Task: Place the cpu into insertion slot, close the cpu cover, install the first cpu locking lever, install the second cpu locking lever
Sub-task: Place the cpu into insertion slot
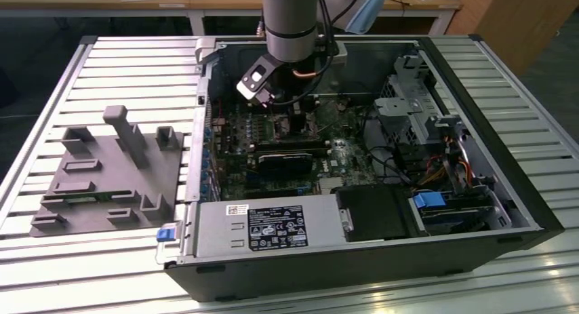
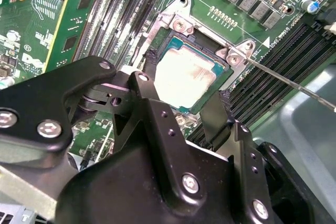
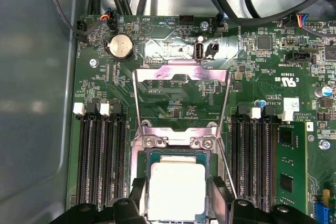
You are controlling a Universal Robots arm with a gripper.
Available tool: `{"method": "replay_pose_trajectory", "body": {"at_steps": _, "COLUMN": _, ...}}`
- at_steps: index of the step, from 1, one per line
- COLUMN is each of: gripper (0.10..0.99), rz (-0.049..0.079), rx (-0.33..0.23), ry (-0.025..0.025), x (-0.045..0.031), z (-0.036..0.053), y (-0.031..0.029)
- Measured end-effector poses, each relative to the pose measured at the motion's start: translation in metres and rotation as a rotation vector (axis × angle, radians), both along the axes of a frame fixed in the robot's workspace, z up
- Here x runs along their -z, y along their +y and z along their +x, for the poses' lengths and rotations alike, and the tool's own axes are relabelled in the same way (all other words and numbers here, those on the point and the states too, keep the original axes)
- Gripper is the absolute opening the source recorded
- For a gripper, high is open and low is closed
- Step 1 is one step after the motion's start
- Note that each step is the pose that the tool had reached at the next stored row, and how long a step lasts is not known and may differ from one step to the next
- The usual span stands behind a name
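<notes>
The gripper (image 2: 181, 98) is seen inside the open computer case (image 1: 362, 270) on the slatted table (image 1: 118, 63). Its black fingers (image 3: 137, 195) are spread, one set at each side of the cpu (image 3: 176, 187); whether its edges are touched cannot be told. The cpu is seated flat in the insertion slot (image 3: 178, 153), which is flanked on the motherboard (image 3: 94, 85) by two banks of memory slots (image 3: 100, 156). The cpu cover (image 3: 157, 74) is swung open, hinged at the slot's edge. A thin locking lever (image 2: 286, 81) is stretched from a slot corner across the memory slots.
</notes>
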State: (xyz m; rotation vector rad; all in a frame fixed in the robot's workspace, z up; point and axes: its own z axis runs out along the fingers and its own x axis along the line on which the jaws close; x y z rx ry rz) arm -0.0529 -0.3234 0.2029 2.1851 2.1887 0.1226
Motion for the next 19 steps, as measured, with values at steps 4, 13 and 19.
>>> {"method": "replay_pose_trajectory", "body": {"at_steps": 4, "gripper": 0.592, "rz": 0.0, "rx": 0.0, "ry": 0.0, "x": 0.0, "z": 0.0, "y": 0.0}}
{"method": "replay_pose_trajectory", "body": {"at_steps": 13, "gripper": 0.235, "rz": 0.0, "rx": 0.0, "ry": 0.0, "x": 0.0, "z": 0.0, "y": 0.0}}
{"method": "replay_pose_trajectory", "body": {"at_steps": 19, "gripper": 0.106, "rz": 0.0, "rx": 0.0, "ry": 0.0, "x": 0.0, "z": 0.0, "y": 0.0}}
